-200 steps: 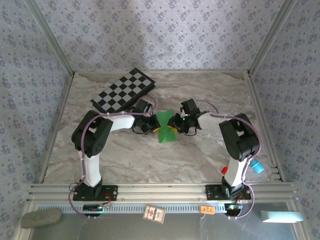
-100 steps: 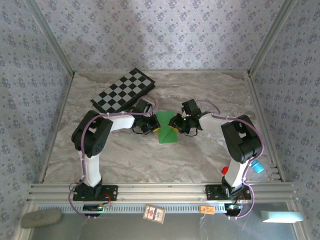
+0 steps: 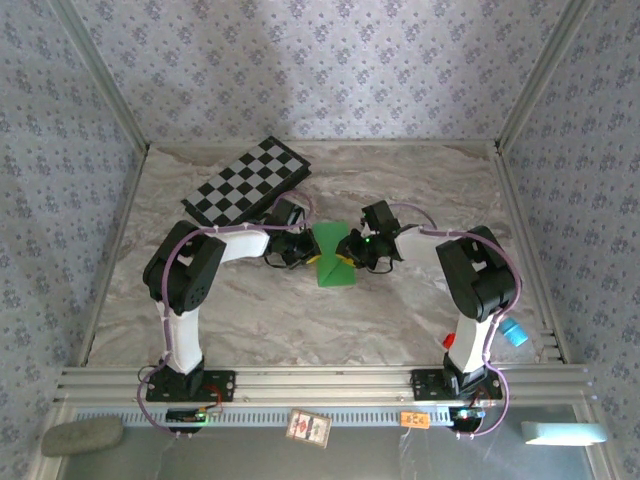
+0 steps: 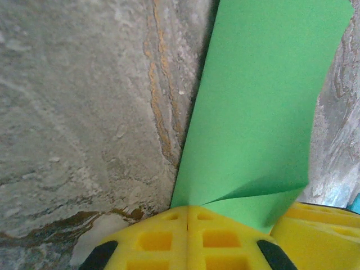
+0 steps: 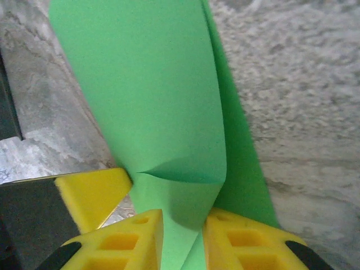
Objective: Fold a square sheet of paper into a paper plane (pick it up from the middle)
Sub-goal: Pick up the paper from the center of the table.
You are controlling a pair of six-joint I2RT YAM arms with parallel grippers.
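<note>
top external: the bright-green paper plane lies mid-way across the marbled table, between the two arms and apart from the checkered board at the back left. the left gripper and the right gripper meet it from either side at its waist, so the sheet looks pinched into a bow-tie.

left wrist: the left arm's yellow fingers are pressed together with no gap, and the paper's narrow end runs out from their seam. we read that as a clench on the paper. a small fold curls over just above the pads, and a yellow finger of the other arm sits just beside them at the lower right.

right wrist: the right arm's fingers stand on either side of a doubled strip of green, close against it, closing on the paper. beyond them the sheet fans out, creased but loose.

we judge this to be mid-fold, with both arms gathering the wings along the centre line. the next move calls for one firm pinch while the other presses along the crease. it should be gentle, since thin paper could buckle or tear if the arms pull apart.
</note>
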